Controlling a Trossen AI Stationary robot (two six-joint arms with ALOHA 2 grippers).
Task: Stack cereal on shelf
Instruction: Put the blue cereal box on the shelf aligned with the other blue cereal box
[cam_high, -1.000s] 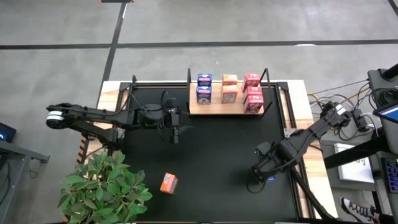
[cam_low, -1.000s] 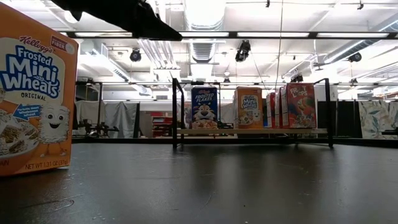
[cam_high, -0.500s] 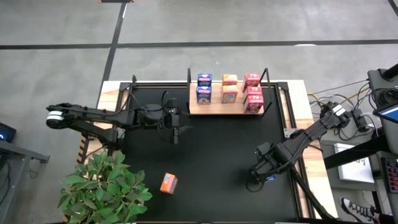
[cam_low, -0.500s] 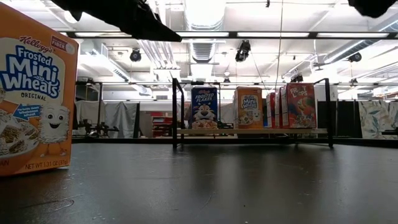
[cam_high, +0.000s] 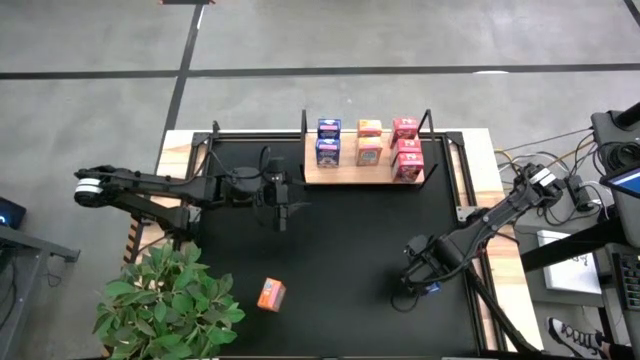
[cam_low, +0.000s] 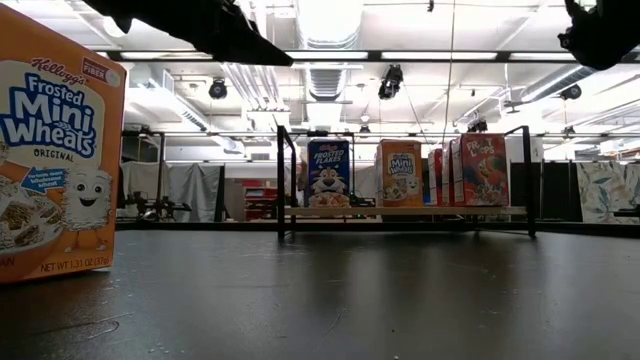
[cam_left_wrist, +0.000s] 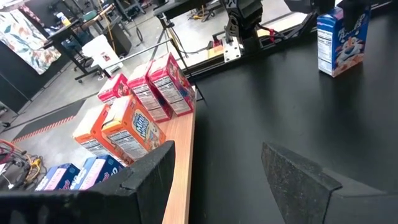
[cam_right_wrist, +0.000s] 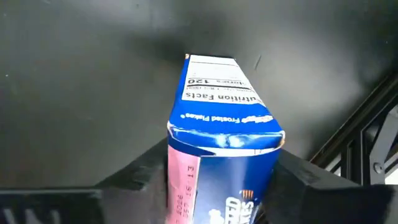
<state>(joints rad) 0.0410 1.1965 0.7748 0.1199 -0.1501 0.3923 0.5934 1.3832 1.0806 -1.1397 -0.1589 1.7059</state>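
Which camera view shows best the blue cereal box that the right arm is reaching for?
The right wrist view: the blue cereal box fills it, between the right gripper jaws. The high view shows only a blue sliver under that gripper. The left wrist view shows it upright, far off. The low view misses it.

Blue cereal box (cam_right_wrist: 222, 149) between the right hand's (cam_right_wrist: 214, 186) dark fingers (cam_right_wrist: 134, 177), above black mat (cam_right_wrist: 74, 93).

Bright overhead lights, even exposure, soft shadows w/ mild blur
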